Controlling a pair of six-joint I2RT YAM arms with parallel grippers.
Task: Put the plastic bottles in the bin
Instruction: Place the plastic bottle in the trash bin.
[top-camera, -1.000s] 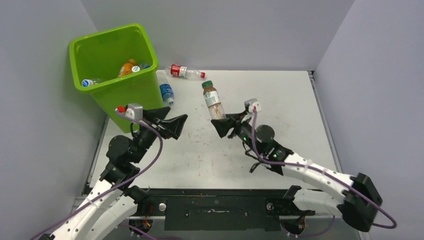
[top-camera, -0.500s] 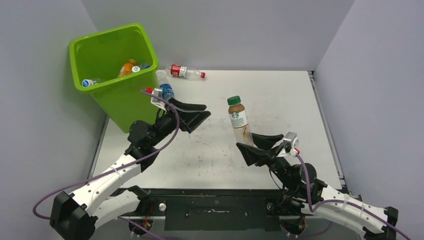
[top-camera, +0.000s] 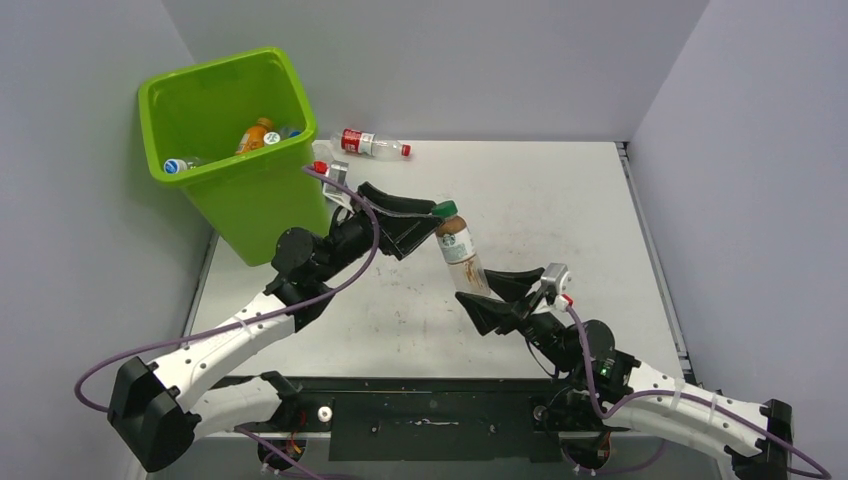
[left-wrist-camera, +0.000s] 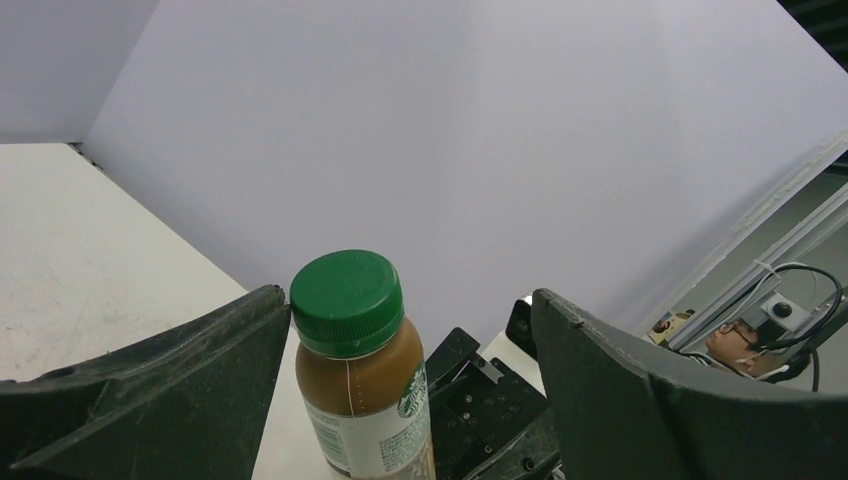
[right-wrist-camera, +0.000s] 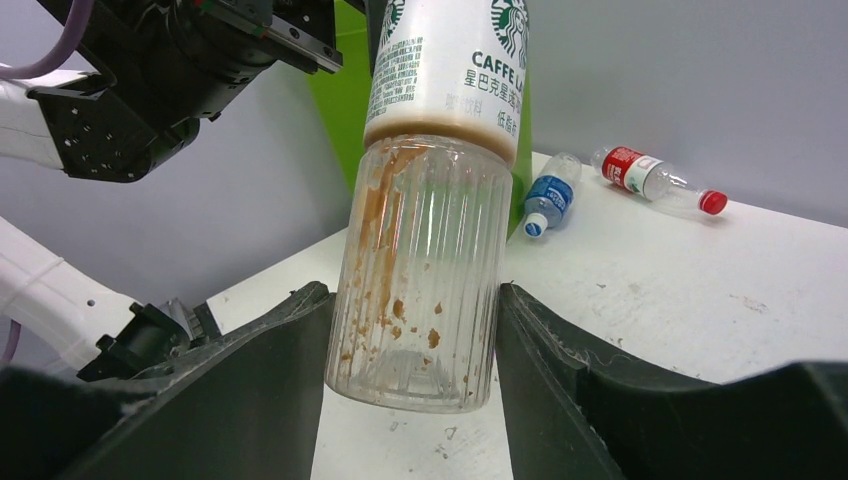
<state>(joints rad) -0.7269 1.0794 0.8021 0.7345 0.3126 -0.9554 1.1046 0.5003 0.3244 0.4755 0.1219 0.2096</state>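
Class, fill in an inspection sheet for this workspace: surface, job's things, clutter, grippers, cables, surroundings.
Surface: white table, speckled with stains.
Job's things: green bin holds several bottles; red-label bottle and blue-label bottle lie on the table; coffee bottle held aloft.
Clutter: nothing seen.
Grippers: right gripper shut on the coffee bottle's base; left gripper open around its cap.
Cables: purple cables loop along both arms.
Surroundings: plain grey walls.

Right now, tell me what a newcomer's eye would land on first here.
The brown-stained coffee bottle is held above the middle of the table by the right gripper, clamped on its base. The left gripper is open either side of its green cap. The lime-green bin at the far-left corner holds several bottles, and a red-labelled bottle lies beside it.
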